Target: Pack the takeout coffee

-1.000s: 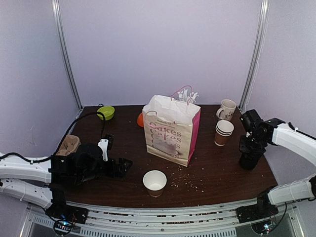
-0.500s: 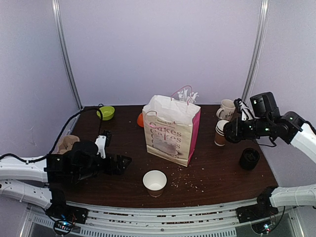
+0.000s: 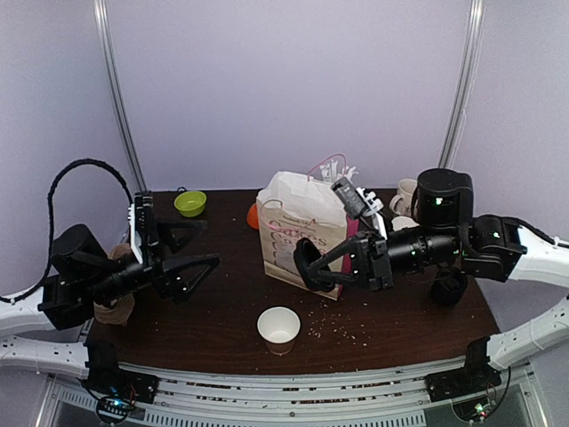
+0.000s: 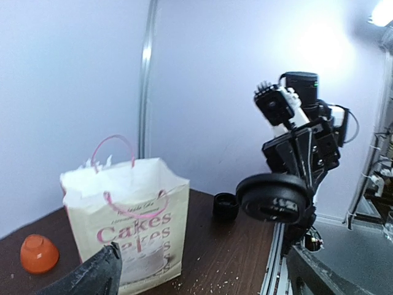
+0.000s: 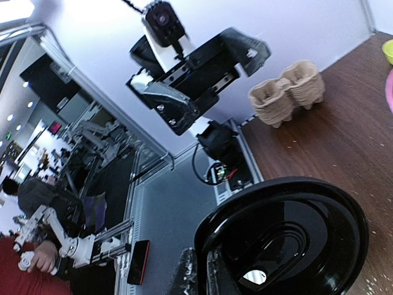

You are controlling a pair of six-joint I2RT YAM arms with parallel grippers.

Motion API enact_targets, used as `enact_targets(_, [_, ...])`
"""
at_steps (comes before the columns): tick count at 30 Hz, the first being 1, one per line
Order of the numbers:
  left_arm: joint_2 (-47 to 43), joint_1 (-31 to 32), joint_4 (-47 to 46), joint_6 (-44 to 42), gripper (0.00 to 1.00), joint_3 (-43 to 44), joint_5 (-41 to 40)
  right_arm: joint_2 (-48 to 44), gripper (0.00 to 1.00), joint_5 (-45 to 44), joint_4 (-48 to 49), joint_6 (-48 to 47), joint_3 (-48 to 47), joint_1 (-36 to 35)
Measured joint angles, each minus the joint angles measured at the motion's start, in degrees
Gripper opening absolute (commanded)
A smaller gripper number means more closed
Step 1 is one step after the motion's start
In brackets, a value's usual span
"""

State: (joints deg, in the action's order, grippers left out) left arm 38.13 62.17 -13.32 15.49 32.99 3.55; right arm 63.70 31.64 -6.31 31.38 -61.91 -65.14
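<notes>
My right end effector (image 3: 331, 267) is clamped on the black lid (image 3: 308, 267), held in the air just in front of the Cakes bag (image 3: 298, 233). My left end effector (image 3: 197, 248) has its fingers wide apart and holds nothing. The paper cup (image 3: 278, 327) stands open on the tabletop (image 3: 222, 311) near the front edge.

Top view. The bag (image 3: 307, 233) stands at the centre of the desk (image 3: 222, 311). 1 cup (image 3: 278, 327) stands in front of it, toward the near edge. An upturned dish (image 3: 252, 216) lies just behind the bag's left corner. Farther left, at the back, sits a bowl (image 3: 189, 203). A mug (image 3: 407, 189) stands at the back right. A stack of lids (image 3: 447, 289) sits right of the bag, under the right arm. The right gripper (image 3: 324, 265) reaches in from the right and holds 1 lid (image 3: 307, 267) before the bag's front face, above the desk. The left gripper (image 3: 197, 247) hangs left of the bag, well apart from it. The cup carrier (image 3: 116, 307) sits at the left edge, partly behind that arm.
</notes>
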Motion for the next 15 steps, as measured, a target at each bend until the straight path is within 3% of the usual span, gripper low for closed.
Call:
enact_targets(6, [2.8,0.0,1.5,-11.6,0.95,8.0,14.1,6.1,0.00,4.6,7.2,-1.6,-3.7,-6.8])
enact_targets(15, [4.9,0.0,7.6,-25.2,0.93,10.1,27.4,8.2,0.00,9.5,16.4,-0.7,-4.1,-9.7])
